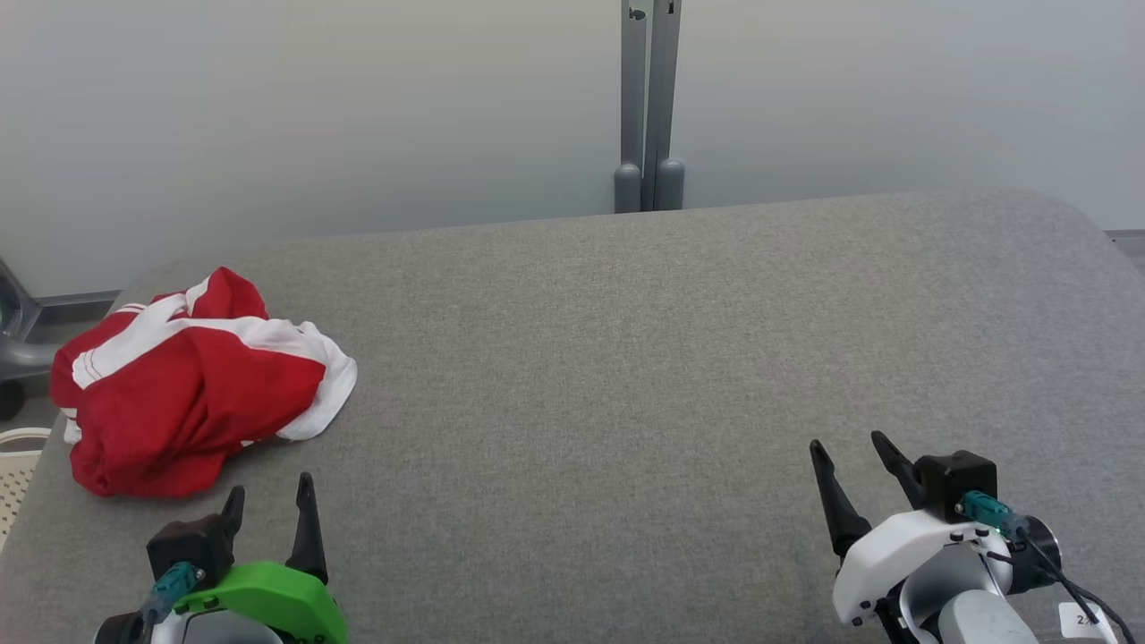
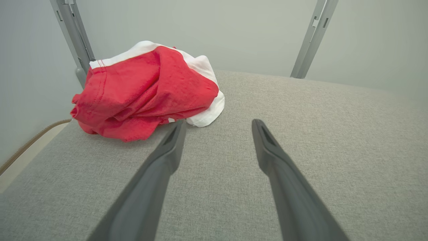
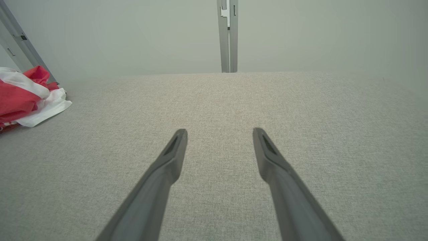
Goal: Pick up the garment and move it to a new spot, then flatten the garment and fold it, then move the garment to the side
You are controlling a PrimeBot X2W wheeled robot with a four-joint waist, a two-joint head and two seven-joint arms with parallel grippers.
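1. Left gripper (image 1: 270,487): near edge, left side. Jaws spread, nothing between them. Fingers point away, towards the far side.
2. Right gripper (image 1: 847,443): near edge, right side. Jaws likewise spread and empty, over bare cloth.
3. Garment (image 1: 197,385): red with white bands, crumpled in a heap at the left end of the table. It lies just beyond the left gripper's fingertips and a little to their left; whether the nearest tip touches it cannot be told. The heap is somewhat wider left to right, with no clear long axis, and a white hem trails on its right side. It is well apart from the right gripper.
Judgement: the left arm is much the nearer; a short reach forward and leftward should serve for the pick-up.
4. Table (image 1: 626,358): grey fabric top.
5. Posts (image 1: 650,107): grey pair, far side, middle, against a pale wall.
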